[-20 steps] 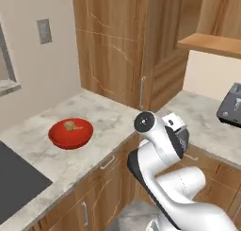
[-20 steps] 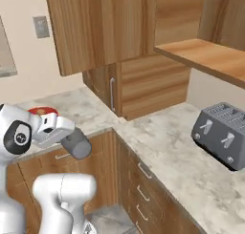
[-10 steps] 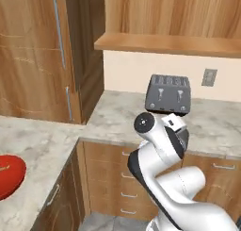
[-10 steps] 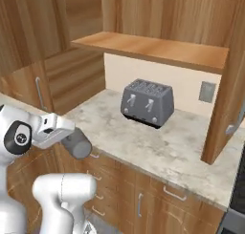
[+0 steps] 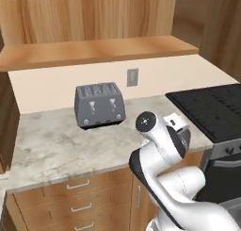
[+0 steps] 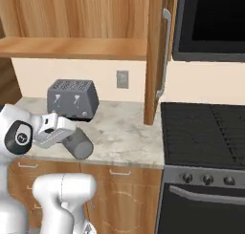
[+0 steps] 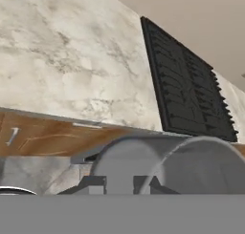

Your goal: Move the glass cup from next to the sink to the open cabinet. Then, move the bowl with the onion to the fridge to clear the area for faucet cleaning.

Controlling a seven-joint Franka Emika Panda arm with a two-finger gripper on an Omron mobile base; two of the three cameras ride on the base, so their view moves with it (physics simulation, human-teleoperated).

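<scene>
My gripper is shut on the glass cup, a small grey tumbler held on its side in front of the counter edge, below the toaster. In the hand view the glass cup lies across the bottom between the gripper tips. The hand peeks out behind my arm in the left base view. The open cabinet's plank shelf runs above the toaster, and it appears again as the shelf in the right base view. The sink, faucet, bowl, onion and fridge are out of view.
A grey toaster stands on the marble counter against the wall. A black stove top lies to the right, with a microwave above it. An open wooden cabinet door juts out between shelf and stove.
The whole picture has swung right as the base moved: the red bowl's corner has left the frame, and the toaster, shelf and stove have come in. The cup stays in the gripper.
</scene>
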